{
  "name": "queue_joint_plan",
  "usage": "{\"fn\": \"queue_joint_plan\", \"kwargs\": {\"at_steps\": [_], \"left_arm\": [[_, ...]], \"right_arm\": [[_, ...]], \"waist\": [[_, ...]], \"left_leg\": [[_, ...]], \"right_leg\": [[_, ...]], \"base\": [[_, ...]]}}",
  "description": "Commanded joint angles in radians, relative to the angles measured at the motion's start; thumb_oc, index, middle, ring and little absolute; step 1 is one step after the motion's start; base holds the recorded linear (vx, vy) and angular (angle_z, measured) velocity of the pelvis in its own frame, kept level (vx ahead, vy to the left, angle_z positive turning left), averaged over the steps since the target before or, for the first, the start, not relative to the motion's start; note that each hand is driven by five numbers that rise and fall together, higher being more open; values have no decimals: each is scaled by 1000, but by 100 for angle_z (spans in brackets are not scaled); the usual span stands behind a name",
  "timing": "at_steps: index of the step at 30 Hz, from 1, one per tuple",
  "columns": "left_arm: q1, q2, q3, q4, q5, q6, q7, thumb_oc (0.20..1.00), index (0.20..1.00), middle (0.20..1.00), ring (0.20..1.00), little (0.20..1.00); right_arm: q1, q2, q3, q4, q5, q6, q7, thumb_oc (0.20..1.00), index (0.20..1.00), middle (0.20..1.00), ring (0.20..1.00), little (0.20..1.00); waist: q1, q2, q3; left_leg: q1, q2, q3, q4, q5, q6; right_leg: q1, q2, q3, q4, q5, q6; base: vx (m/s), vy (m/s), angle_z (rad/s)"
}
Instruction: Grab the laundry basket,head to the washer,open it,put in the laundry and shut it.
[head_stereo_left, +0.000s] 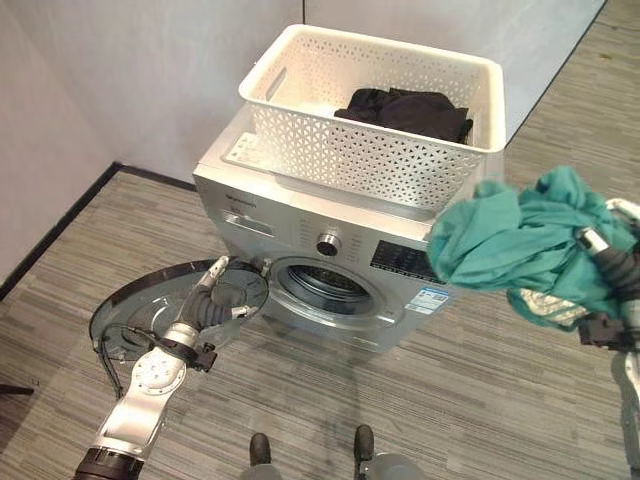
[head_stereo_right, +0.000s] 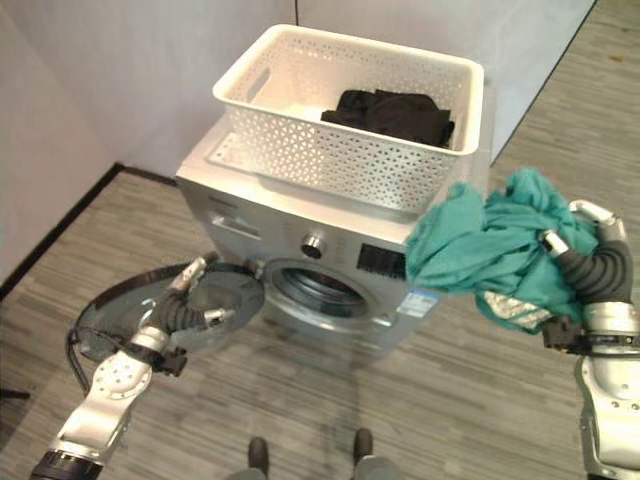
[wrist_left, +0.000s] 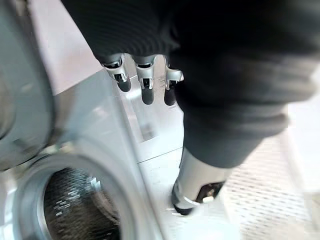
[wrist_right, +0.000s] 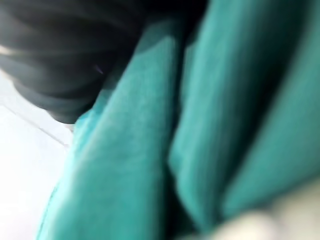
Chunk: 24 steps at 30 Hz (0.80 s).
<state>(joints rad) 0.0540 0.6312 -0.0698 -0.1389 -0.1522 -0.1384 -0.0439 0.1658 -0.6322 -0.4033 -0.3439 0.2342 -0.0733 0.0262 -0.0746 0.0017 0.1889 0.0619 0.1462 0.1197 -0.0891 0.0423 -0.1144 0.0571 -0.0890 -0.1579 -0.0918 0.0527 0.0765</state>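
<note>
A white perforated laundry basket (head_stereo_left: 300, 75) stands on top of the silver washer (head_stereo_left: 290, 215), with a black garment (head_stereo_left: 410, 110) lying in it. The washer's round door (head_stereo_left: 135, 305) is swung wide to the left, and the drum opening (head_stereo_left: 325, 285) shows. My left hand (head_stereo_left: 225, 298) moves through the air above the door, fingers (wrist_left: 145, 87) straight. A bunched teal garment (head_stereo_left: 500, 240) hangs in the air in front of the washer's right corner, with my right hand (head_stereo_right: 585, 262) shut on it. Silver fingertips of that hand show outside the teal cloth.
Pale walls (head_stereo_left: 120, 70) stand behind and to the left of the washer, with a dark baseboard (head_stereo_left: 60, 225) along the left. Striped grey flooring (head_stereo_left: 420, 400) spreads in front and to the right.
</note>
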Motion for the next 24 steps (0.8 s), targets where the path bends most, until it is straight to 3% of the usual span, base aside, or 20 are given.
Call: {"fn": "queue_joint_plan", "kwargs": {"at_steps": [1,4,5,7,10,11,18,19,24], "left_arm": [[1,25,25,-29,-150,-69,-57,1000,1000,1000,1000,1000],[-22,57,-11,-65,-261,-49,-104,1000,1000,1000,1000,1000],[-56,105,-46,-94,-327,-35,-134,1000,1000,1000,1000,1000],[-188,136,-188,-67,-404,4,-166,1000,1000,1000,1000,1000],[-241,135,-231,-52,-384,1,-161,1000,1000,1000,1000,1000],[-312,115,-297,-21,-346,2,-158,1000,1000,1000,1000,1000],[-572,36,-486,60,-169,-1,-122,1000,1000,1000,1000,1000],[-647,-4,-542,107,-132,0,-111,1000,1000,1000,1000,1000],[-719,-89,-589,168,-125,0,-92,1000,1000,1000,1000,1000]], "right_arm": [[-22,-65,-16,-59,91,-66,34,200,200,200,200,200],[-41,-91,18,-70,151,-67,61,200,200,200,200,200],[-56,-123,33,-79,180,-67,68,200,200,200,200,200],[-94,-193,51,-89,199,-68,57,200,200,200,200,200],[-109,-207,54,-88,202,-66,52,200,200,200,200,200],[-138,-228,78,-83,202,-61,47,200,200,200,200,200],[-293,-256,229,-12,169,-27,5,200,200,200,200,200],[-343,-261,271,13,166,-19,-10,200,200,200,200,200],[-407,-259,333,53,157,-10,-35,200,200,200,200,200]], "waist": [[-18,6,-120],[-20,11,-125],[-22,15,-127],[-36,17,-117],[-39,19,-113],[-44,18,-112],[-39,26,-112],[-39,32,-107],[-38,50,-93]], "left_leg": [[-44,34,-36,92,-42,13],[-39,34,-28,97,-44,14],[-34,35,-26,102,-45,13],[-48,42,-20,119,-33,3],[-54,44,-17,124,-28,0],[-56,47,-6,122,-20,-3],[-41,34,-2,82,-5,-8],[-40,26,-2,71,0,-8],[-35,14,-2,41,14,-8]], "right_leg": [[-14,26,50,108,-167,6],[-10,23,54,111,-168,9],[-5,23,57,112,-170,11],[5,22,49,108,-170,12],[10,20,41,106,-170,13],[23,17,29,99,-169,15],[48,12,8,77,-164,20],[45,9,3,74,-161,23],[43,0,-8,68,-157,26]], "base": [[-21,29,-20],[-15,12,-7],[-36,8,-2],[-78,2,5],[-40,-3,16],[-6,-18,7],[14,-18,10],[0,1,10],[1,11,10]]}}
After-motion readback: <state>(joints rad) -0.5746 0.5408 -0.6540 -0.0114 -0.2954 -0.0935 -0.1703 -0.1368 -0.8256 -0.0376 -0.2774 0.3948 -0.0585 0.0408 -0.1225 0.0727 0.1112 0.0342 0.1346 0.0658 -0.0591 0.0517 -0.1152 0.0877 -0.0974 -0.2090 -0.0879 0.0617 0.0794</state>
